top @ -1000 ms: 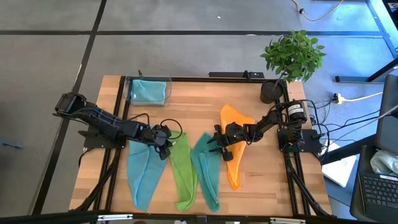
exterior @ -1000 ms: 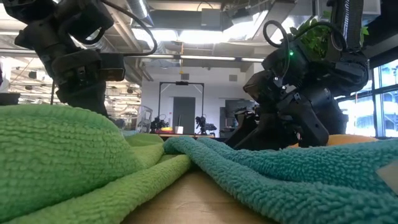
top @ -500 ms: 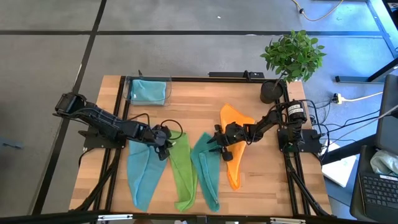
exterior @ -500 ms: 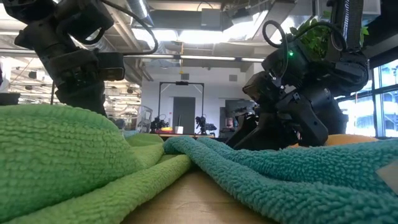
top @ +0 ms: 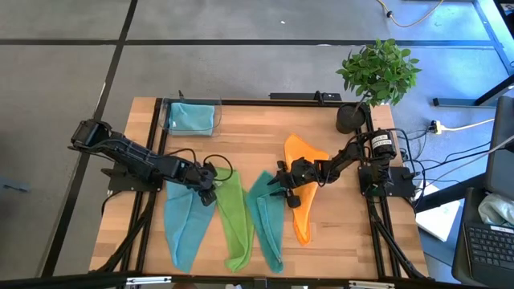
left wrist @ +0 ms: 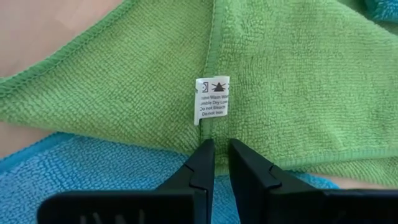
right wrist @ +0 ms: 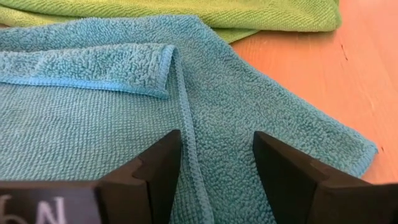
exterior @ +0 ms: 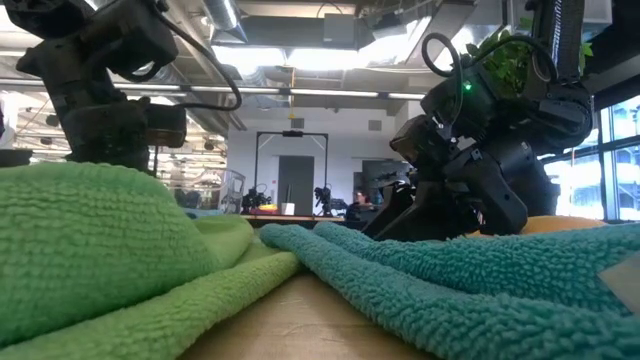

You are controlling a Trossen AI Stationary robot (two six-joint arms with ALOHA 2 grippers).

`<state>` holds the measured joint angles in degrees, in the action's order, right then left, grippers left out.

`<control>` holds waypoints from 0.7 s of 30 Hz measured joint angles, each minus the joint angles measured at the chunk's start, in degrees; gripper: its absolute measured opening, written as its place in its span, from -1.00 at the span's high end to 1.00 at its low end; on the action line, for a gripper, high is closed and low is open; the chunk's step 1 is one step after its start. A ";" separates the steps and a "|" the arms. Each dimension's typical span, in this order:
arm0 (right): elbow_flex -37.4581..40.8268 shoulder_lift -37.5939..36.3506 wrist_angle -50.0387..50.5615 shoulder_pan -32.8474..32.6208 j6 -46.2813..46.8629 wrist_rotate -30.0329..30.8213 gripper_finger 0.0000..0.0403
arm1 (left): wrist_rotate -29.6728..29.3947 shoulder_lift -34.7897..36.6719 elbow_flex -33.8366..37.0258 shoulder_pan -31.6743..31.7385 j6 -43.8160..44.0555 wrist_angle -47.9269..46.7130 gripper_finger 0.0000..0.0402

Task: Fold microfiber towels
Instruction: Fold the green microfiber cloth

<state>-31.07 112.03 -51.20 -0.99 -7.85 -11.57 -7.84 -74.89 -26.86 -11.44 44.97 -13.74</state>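
Folding towels: left fingers pinch the green cloth

Lying across the bench from left: light blue towel, lime green towel nipped by the nearly closed left fingers, teal towel under the half-open, empty right fingers, orange towel.

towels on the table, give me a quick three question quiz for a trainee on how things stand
1. True or false: the left tool is nearly shut at an edge of the lime green towel.
2. Which towel lies under the right tool? A orange, B teal, C light blue.
3. Fill in: the folded light blue towel sits in a clear ____ at the table's far left corner.

Key: 1 true. 2 B, the teal towel; the tool is open. 3 container.
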 joint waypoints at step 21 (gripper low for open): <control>0.02 0.00 -0.49 0.04 0.03 -1.18 -0.01 | -4.26 5.66 -5.97 0.46 -6.55 -4.89 0.81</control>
<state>-31.05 112.03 -51.69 -0.95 -7.82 -12.76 -12.10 -69.24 -32.83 -10.98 38.43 -18.63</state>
